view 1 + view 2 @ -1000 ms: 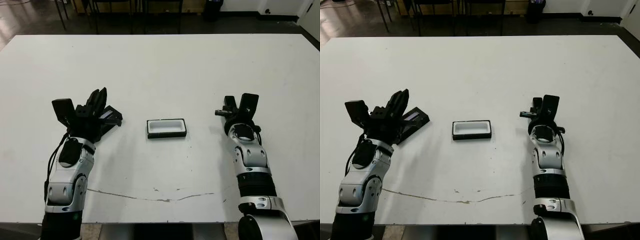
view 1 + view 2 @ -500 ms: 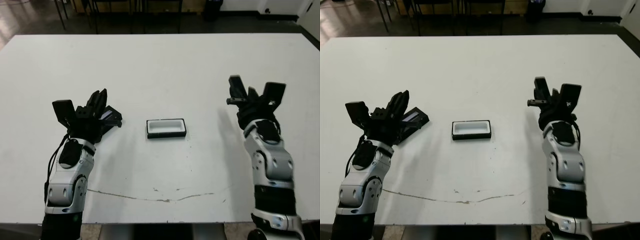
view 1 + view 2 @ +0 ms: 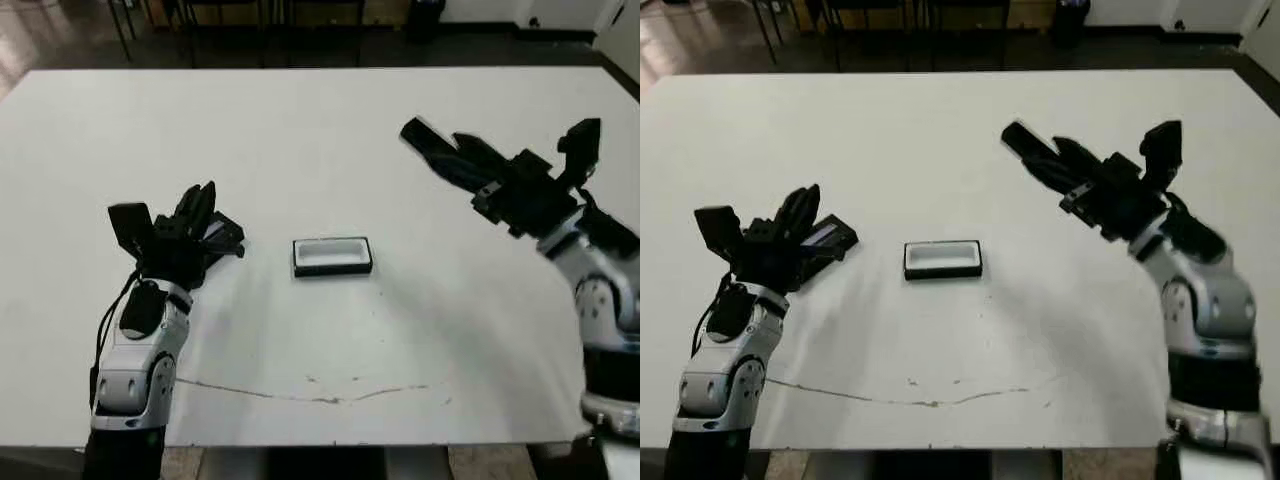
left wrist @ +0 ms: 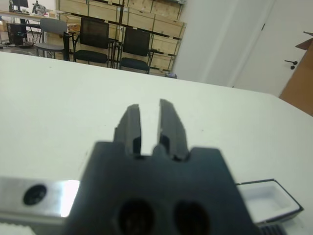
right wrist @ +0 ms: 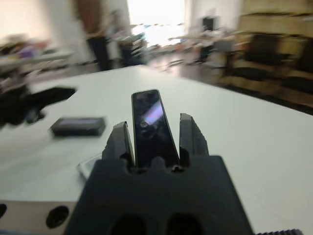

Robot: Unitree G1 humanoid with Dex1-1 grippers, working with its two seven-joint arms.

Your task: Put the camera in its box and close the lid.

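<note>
The box [image 3: 332,256], a shallow black tray with a white lining, lies open-topped at the table's middle. My right gripper [image 3: 462,158] hangs raised above the table to the box's right, shut on the slim black camera [image 5: 150,122], whose end sticks out past the fingertips [image 5: 121,131] toward the middle. The lid [image 3: 226,238], flat and black with a pale strip, lies left of the box. My left gripper [image 3: 198,200] sits just behind and over the lid's left end, its fingers [image 4: 131,125] nearly together with nothing between them. The lid's left part is hidden by that gripper.
A thin dark crack line [image 3: 300,395] runs across the white table [image 3: 320,130] near its front edge. Dark chairs [image 4: 105,44] and stacked boxes stand beyond the table's far edge. Blurred people stand far off in the right wrist view.
My right arm has lifted off the table and swung up and toward the middle, carrying the camera. The left gripper, lid and box have stayed put.
</note>
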